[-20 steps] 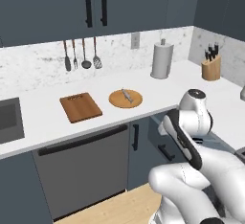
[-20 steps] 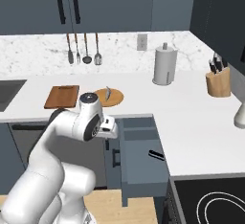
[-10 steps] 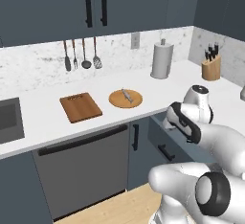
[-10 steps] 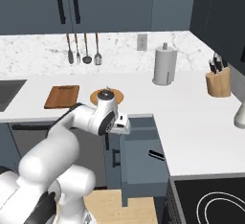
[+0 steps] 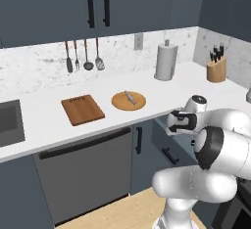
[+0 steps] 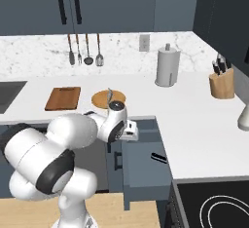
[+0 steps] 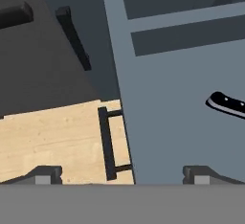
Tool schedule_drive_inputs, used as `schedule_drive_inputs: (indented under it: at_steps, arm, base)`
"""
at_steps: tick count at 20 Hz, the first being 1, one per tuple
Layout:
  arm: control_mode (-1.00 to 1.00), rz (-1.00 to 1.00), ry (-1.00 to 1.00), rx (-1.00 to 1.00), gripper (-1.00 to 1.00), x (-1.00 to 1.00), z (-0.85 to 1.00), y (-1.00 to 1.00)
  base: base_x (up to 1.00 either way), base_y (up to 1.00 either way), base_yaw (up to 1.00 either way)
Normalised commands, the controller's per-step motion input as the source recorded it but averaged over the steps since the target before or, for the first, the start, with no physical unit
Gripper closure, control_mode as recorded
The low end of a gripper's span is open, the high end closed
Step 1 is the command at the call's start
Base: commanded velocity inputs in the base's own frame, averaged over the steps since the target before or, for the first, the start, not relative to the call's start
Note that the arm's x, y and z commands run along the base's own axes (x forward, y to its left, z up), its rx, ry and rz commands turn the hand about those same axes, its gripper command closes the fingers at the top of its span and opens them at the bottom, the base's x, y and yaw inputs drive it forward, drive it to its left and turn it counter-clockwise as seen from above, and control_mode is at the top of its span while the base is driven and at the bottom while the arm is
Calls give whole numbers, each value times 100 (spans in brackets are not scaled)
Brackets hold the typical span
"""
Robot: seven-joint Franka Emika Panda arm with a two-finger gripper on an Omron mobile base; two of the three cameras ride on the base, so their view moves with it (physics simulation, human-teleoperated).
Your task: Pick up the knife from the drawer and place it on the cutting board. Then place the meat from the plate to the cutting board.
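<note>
The drawer [image 6: 144,162] stands pulled open below the counter, and the knife's black handle [image 6: 158,157] lies inside it near its right wall. In the hand view the knife handle [image 7: 227,104] shows at the right edge on the drawer's grey floor [image 7: 172,103], its blade cut off. My gripper [image 7: 123,175] is open, looking down over the drawer's front edge, well left of the knife. The hand [image 6: 128,132] hangs above the drawer's left part. The cutting board [image 5: 82,109] lies bare on the counter. Right of it sits the plate [image 5: 120,103] with the meat [image 5: 130,97] on it.
The drawer's black bar handle [image 7: 107,143] juts over the wooden floor [image 7: 52,141]. A paper towel roll [image 5: 165,61] and a knife block [image 5: 216,68] stand at the back of the counter. Utensils [image 5: 83,57] hang on the wall. A sink [image 5: 9,120] is at the left.
The arm has swung round and the hand has come a little lower and nearer the open drawer. The gripper stays open. Nothing on the counter has moved.
</note>
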Motion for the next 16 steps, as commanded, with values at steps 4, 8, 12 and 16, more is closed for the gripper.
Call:
schedule_drive_inputs:
  at_steps: [4, 8, 12, 16]
  arm:
    - [-100, 4, 0, 0, -100, 41, -51, -5]
    - [-100, 5, 0, 0, -100, 41, -51, -3]
    - [-100, 4, 0, 0, -100, 31, -19, -13]
    - [-100, 4, 0, 0, -100, 23, -9, -16]
  base:
    - [0, 0, 0]
    - [0, 0, 0]
    - [0, 0, 0]
    - [0, 0, 0]
